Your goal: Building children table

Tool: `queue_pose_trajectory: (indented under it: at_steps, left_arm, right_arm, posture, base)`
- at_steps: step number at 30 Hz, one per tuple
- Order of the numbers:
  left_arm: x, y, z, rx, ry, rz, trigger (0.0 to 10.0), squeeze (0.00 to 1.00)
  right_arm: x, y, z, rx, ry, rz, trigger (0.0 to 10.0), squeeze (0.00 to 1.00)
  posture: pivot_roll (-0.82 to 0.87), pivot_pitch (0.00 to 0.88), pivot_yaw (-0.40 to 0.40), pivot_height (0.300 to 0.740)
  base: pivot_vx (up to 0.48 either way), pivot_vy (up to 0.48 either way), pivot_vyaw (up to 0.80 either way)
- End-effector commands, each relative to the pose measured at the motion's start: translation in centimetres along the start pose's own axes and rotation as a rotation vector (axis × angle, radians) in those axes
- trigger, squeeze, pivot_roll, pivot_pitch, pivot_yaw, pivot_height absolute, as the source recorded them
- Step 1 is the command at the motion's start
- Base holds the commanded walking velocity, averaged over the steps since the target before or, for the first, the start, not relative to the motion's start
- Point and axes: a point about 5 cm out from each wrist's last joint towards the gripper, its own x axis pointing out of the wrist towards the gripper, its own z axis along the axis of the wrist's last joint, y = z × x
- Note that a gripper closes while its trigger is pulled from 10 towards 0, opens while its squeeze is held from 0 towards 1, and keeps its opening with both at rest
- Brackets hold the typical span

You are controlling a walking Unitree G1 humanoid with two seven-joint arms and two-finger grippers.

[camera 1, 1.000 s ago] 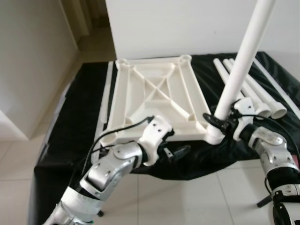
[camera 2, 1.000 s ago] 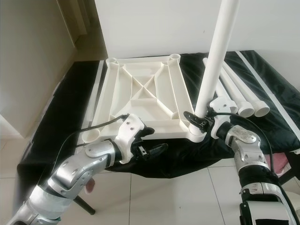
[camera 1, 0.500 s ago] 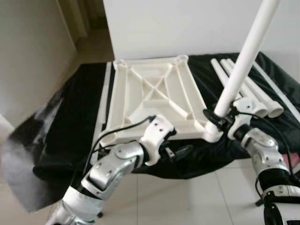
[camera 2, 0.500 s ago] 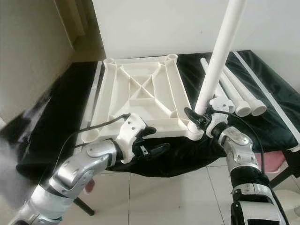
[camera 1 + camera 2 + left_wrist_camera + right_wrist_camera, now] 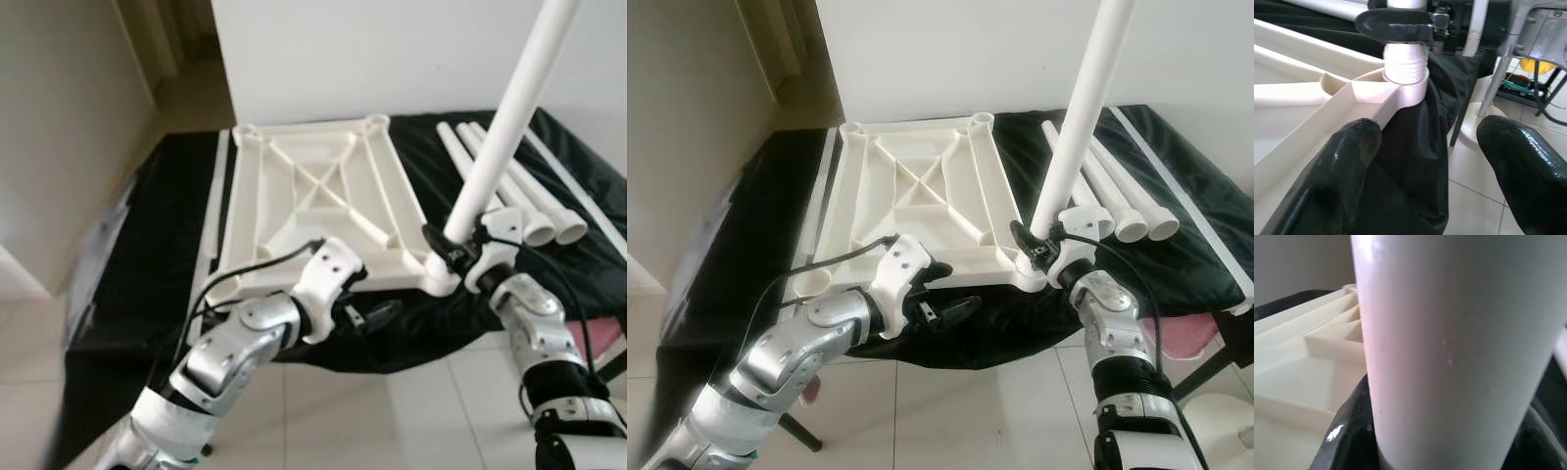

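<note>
The right gripper [image 5: 1036, 245] is clamped around the base of a white leg [image 5: 1080, 116] standing in the tabletop's [image 5: 911, 211] 4 o'clock corner socket, while the left gripper [image 5: 950, 311], fingers spread and holding nothing, hovers at the tabletop's 6 o'clock edge, with spare legs [image 5: 1117, 191] lying at 3 o'clock on the black cloth [image 5: 754, 245].
</note>
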Motion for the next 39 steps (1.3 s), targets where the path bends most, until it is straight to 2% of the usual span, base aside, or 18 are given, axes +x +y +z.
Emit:
queue_pose_trajectory:
  at_steps: [1,3,4,6,7,10,13,14,15,18,19,24,26,32,33,34,35,39]
  left_arm:
    - [-0.2,-0.1,-0.2,-0.003,0.004,-0.080,10.0,0.00]
    - [-0.2,-0.2,-0.3,-0.006,0.003,-0.079,10.0,0.00]
    - [-0.2,-0.2,-0.3,-0.006,0.003,-0.079,10.0,0.00]
    - [-0.2,-0.2,-0.3,-0.006,0.004,-0.079,10.0,0.00]
    - [-0.2,-0.2,-0.3,-0.006,0.004,-0.079,10.0,0.00]
    - [-0.1,-0.2,-0.3,-0.007,0.003,-0.080,10.0,0.00]
    - [-0.1,-0.3,-0.3,-0.007,0.000,-0.081,10.0,0.00]
    - [-0.1,-0.3,-0.3,-0.007,0.000,-0.081,10.0,0.00]
    - [0.0,-0.3,-0.3,-0.006,-0.001,-0.082,10.0,0.00]
    - [0.0,-0.3,-0.3,-0.005,-0.001,-0.082,10.0,0.00]
    - [0.1,-0.2,-0.2,-0.005,-0.005,-0.079,10.0,0.00]
    - [0.1,-0.2,-0.1,-0.005,-0.008,-0.078,10.0,0.00]
    - [0.2,-0.2,-0.1,-0.004,-0.006,-0.085,10.0,0.00]
    - [0.1,-0.2,-0.1,0.000,-0.004,-0.088,10.0,0.00]
    - [0.1,-0.2,-0.1,0.001,-0.003,-0.089,10.0,0.00]
    - [0.1,-0.2,-0.1,0.001,-0.003,-0.089,10.0,0.00]
    - [0.1,-0.2,-0.1,0.003,-0.003,-0.090,10.0,0.00]
    - [0.1,0.0,-0.1,0.004,-0.002,-0.091,10.0,0.00]
  right_arm:
    - [-0.4,1.0,-2.0,0.034,0.086,-0.038,10.0,0.00]
    - [-0.2,1.4,-2.1,0.045,0.089,-0.135,10.0,0.00]
    - [-0.2,1.4,-2.1,0.045,0.089,-0.135,10.0,0.00]
    - [-0.2,1.3,-2.3,0.072,0.107,-0.243,10.0,0.00]
    - [-0.2,1.3,-2.3,0.072,0.107,-0.243,10.0,0.00]
    - [-0.4,1.4,-2.5,0.075,0.121,-0.354,10.0,0.00]
    - [-0.7,2.1,-2.5,0.076,0.127,-0.493,10.0,0.00]
    - [-0.7,2.1,-2.5,0.076,0.127,-0.493,10.0,0.00]
    - [-0.9,2.5,-2.5,0.086,0.129,-0.565,10.0,0.00]
    - [-1.0,2.9,-2.6,0.104,0.137,-0.618,10.0,0.00]
    - [-1.5,3.5,-2.7,0.121,0.141,-0.723,10.0,0.00]
    - [-1.6,4.1,-2.7,0.138,0.137,-0.747,10.0,0.00]
    - [-1.4,4.5,-2.3,0.164,0.100,-0.734,10.0,0.00]
    - [-1.3,4.5,-1.4,0.154,0.041,-0.727,10.0,0.00]
    - [-1.4,4.4,-0.9,0.150,0.008,-0.719,10.0,0.37]
    - [-1.4,4.4,-0.9,0.150,0.008,-0.719,10.0,0.37]
    - [-1.6,4.3,-0.4,0.139,-0.027,-0.716,10.0,1.00]
    - [-1.9,3.8,0.8,0.128,-0.128,-0.646,10.0,1.00]
  posture:
    - [-0.07,0.000,0.041,0.740]
    - [-0.07,0.000,0.037,0.740]
    - [-0.07,0.000,0.037,0.740]
    - [-0.07,0.000,0.037,0.740]
    - [-0.07,0.000,0.037,0.740]
    - [-0.08,0.000,0.029,0.740]
    - [-0.08,0.000,0.025,0.740]
    - [-0.08,0.000,0.025,0.740]
    - [-0.08,0.000,0.021,0.740]
    - [-0.08,0.000,0.021,0.740]
    - [-0.08,0.000,0.020,0.740]
    - [-0.08,0.000,0.020,0.740]
    - [-0.08,0.000,0.035,0.740]
    - [-0.08,0.000,0.040,0.740]
    - [-0.08,0.000,0.042,0.740]
    - [-0.08,0.000,0.042,0.740]
    - [-0.08,0.000,0.042,0.740]
    - [-0.09,0.000,0.052,0.740]
  base:
    - [0.000,0.000,0.00]
    - [0.000,0.000,0.00]
    - [0.000,0.000,0.00]
    - [0.000,0.000,0.00]
    - [0.000,0.000,0.00]
    - [0.000,0.000,0.00]
    - [0.000,0.000,0.00]
    - [0.000,0.000,0.00]
    - [0.000,0.000,0.00]
    - [0.000,0.000,0.00]
    - [0.000,0.000,0.00]
    - [0.000,0.000,0.00]
    - [0.000,0.000,0.00]
    - [0.000,0.000,0.00]
    - [0.000,0.000,0.00]
    - [0.000,0.000,0.00]
    - [0.000,0.000,0.00]
    - [0.000,0.000,0.00]
